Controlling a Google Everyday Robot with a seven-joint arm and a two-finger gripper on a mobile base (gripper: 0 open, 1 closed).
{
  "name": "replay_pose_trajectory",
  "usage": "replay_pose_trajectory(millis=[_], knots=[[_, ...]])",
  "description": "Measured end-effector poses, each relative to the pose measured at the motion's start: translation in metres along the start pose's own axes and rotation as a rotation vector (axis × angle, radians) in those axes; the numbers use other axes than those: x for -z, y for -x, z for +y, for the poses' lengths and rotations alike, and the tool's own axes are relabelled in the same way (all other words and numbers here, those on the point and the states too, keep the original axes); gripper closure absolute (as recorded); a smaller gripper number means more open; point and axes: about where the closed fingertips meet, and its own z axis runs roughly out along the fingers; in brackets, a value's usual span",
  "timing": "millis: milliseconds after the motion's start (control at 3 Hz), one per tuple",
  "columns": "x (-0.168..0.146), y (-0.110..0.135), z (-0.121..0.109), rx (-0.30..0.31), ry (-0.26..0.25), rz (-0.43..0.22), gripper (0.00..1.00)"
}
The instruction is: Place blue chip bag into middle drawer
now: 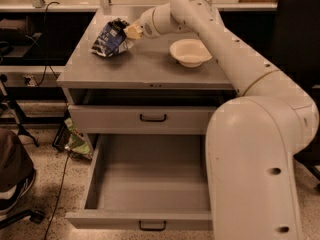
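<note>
The gripper (131, 32) sits over the back left of the flat grey metal cabinet top (145, 71), its cream fingers clamped on the right edge of the blue chip bag (110, 38), a crumpled dark foil pack with white print. The bag hangs tilted; whether its lower edge touches the surface I cannot tell. A round cream-white bowl (190, 52) stands near, to the right. Below, a shallower grey drawer (145, 120) is slightly out. The middle drawer (150, 184), deep grey metal, is pulled far out, well apart from the bag; the bulky white robot arm (255, 164) hides its right side. A green wrapper (76, 141) lies on the floor beside it
</note>
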Motion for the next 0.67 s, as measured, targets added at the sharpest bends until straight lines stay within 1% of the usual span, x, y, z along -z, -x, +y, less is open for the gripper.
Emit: replay_pose_trajectory(millis=[333, 667], knots=[[0.047, 0.005, 0.01, 0.008, -0.004, -0.015, 1.0], [0.131, -0.002, 0.046, 0.001, 0.011, -0.015, 1.0]])
